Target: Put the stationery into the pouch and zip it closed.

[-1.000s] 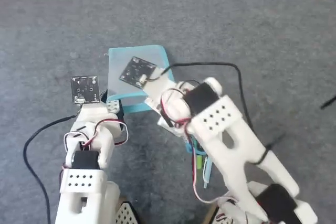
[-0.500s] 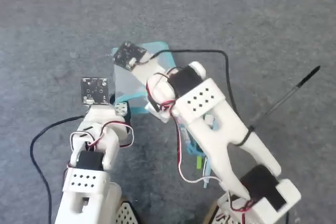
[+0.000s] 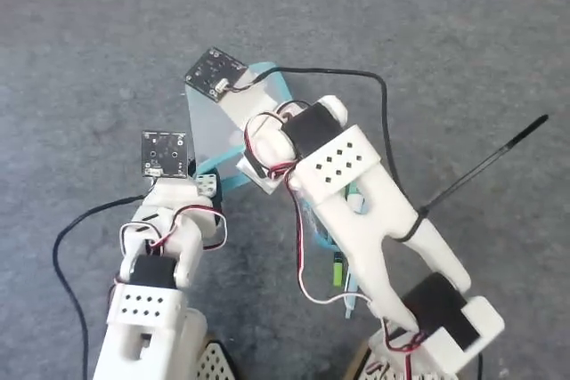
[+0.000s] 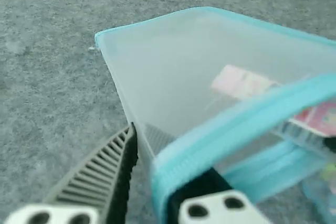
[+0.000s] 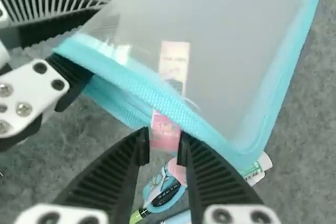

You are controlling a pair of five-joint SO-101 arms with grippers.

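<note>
Right wrist view, right gripper (image 5: 161, 139): jaws narrow, opening to let go of a pink card (image 5: 164, 127); the card's far half is past the zip edge (image 5: 157, 99) and shows through the wall of the pouch (image 5: 226, 40).
Card axis: long axis crosses the zip edge about square, in line with the gripper; judged: the release is already under way, and the next move is to draw back from the pouch.
Left gripper (image 4: 160, 174): clamped on the zip edge at the pouch's corner; appears to hold the mouth raised off the bench (image 3: 463, 60); in the high view it sits at the pouch's 7 o'clock.
Pouch position: high view, centre-left; closed end at 12 o'clock, mouth facing 5 o'clock; zip undone.
Nearer arm: right, for the card; left serves as holder.
Loose stationery (image 3: 352, 295): a green pen (image 3: 337, 269) and blue-toned pieces on the bench at 5 o'clock from the pouch, under the right arm (image 3: 356, 184); a white tube (image 5: 258, 169) lies just beside the pouch's corner.
In the way: the mouth's lower lip could catch the card's end; the right arm covers the loose pile from above.
Thin black rod (image 3: 485, 157): 3 o'clock, well apart; no concern.
</note>
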